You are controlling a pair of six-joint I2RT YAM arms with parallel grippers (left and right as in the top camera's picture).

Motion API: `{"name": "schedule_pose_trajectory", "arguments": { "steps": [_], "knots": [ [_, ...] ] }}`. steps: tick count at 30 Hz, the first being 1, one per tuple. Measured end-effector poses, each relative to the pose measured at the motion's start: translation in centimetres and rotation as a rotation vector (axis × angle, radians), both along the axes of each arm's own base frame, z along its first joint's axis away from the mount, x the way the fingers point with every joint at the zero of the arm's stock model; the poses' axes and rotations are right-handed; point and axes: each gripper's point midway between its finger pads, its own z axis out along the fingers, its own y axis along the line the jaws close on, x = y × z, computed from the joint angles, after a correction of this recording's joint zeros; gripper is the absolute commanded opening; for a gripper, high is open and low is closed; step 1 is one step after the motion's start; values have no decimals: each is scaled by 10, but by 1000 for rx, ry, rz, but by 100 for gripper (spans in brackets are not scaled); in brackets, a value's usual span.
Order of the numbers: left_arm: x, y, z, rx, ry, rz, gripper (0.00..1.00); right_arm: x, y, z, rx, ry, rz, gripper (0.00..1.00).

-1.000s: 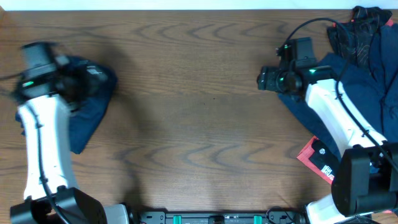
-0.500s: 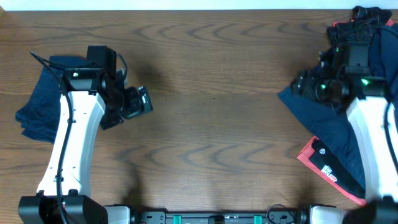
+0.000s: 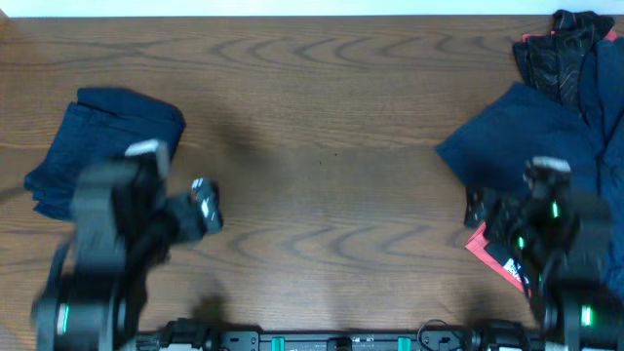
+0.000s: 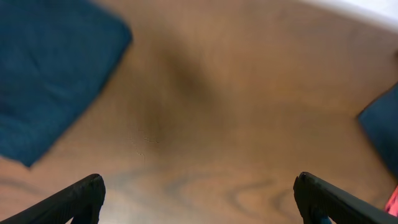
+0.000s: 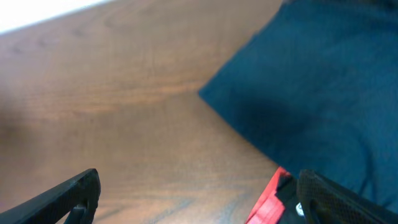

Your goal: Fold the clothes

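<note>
Found a folded dark navy cloth garment [image 3: 107, 146] lying flat at the left end of the brown wood-grain table [image 3: 331, 127], and a spread dark navy cloth garment [image 3: 531, 136] at the table's right end, not yet folded. Noted a black patterned cloth heap [image 3: 558, 49] at the table's far right corner, touching the spread garment, and a flat red card packet [image 3: 490, 244] showing from under its hem toward the table's near edge.

Found the left gripper [image 4: 199, 199] with jaws spread wide and empty, above bare table just right of the folded garment. Found the right gripper [image 5: 199, 196] likewise spread wide and empty, beside the spread garment's corner.

Judged the cloth light, limp and not fragile, likely to sag wherever unsupported and to drag rather than slide on the table. Advised taking hold at two corners of one hem, one per gripper.

Against half a second earlier, observed both arms pulled back toward the table's near edge, with the right gripper off the spread garment. Found the folded garment unmoved over that interval, and already flat under the left gripper a second earlier
</note>
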Motion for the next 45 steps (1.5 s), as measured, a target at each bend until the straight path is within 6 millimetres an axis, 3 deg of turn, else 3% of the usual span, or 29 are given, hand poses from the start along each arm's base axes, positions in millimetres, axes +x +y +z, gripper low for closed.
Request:
{"name": "schedule_pose_trajectory", "arguments": {
  "steps": [5, 11, 23, 28, 37, 45],
  "knots": [
    [-31, 2, 36, -2, -227, 5, 98, -28, -1, 13, -19, -116, -15, 99],
    [-55, 4, 53, -4, -340, 8, 98, -48, 0, -3, -17, -48, -18, 99],
    [-64, 4, 48, -3, -326, 9, 98, -77, 1, -40, -6, 139, -19, 99],
    [-64, 5, 47, -2, -326, 11, 98, -71, 1, -35, -13, 109, -15, 99],
    [-65, 5, 46, -1, -319, 11, 98, -26, 0, 23, -137, -359, 42, 99],
    [-65, 5, 45, -1, -318, 11, 98, -13, 8, 30, -198, -667, 74, 99]
  ]
}}
